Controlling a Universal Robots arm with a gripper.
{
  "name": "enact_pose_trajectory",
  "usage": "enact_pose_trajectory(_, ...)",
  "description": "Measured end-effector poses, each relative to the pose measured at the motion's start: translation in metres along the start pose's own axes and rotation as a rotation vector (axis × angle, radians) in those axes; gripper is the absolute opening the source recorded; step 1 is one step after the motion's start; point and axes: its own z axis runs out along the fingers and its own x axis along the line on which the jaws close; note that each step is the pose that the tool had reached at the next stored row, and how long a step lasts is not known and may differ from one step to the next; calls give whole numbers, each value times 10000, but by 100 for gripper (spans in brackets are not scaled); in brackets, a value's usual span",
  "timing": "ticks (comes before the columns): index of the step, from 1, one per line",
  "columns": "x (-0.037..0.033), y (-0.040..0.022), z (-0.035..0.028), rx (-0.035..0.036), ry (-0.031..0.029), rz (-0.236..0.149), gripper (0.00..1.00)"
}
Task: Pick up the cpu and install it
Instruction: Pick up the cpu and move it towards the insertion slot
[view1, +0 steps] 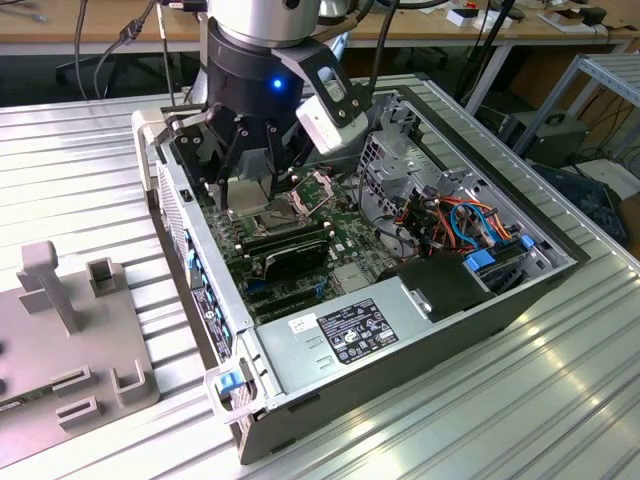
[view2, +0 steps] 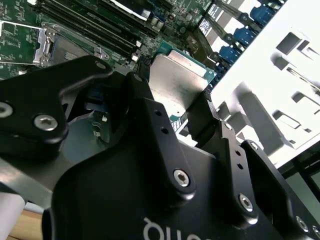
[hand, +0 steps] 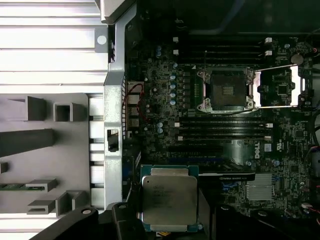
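In the exterior view my pincer (view1: 255, 185) hangs inside the computer case (view1: 450, 350). In the second wrist view it grips the cpu (view2: 177, 82) by opposite edges. In the first wrist view the cpu sits apart from the open socket (hand: 223, 90). I judge it light, stiff and fragile underneath, so I hold edges only.

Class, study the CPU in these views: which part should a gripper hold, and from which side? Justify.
Grip the cpu by two opposite thin edges, coming from above its flat metal top. It is a thin square plate with nothing else to grasp, and the gripper clamps it that way.
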Motion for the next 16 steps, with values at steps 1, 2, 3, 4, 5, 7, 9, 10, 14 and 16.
enact_pose_trajectory(1,-11,0,0,0,0,0,55)
enact_pose_trajectory(2,-21,0,0,0,0,0,55)
enact_pose_trajectory(3,-35,0,0,0,0,0,55)
enact_pose_trajectory(4,-41,0,0,0,0,0,55)
enact_pose_trajectory(5,-60,0,0,0,0,0,55)
enact_pose_trajectory(7,-83,0,0,0,0,0,55)
enact_pose_trajectory(9,-117,1,0,0,0,0,55)
enact_pose_trajectory(10,-130,1,0,0,0,0,55)
enact_pose_trajectory(14,-176,1,0,-1,0,0,55)
enact_pose_trajectory(16,-204,1,-1,0,0,0,55)
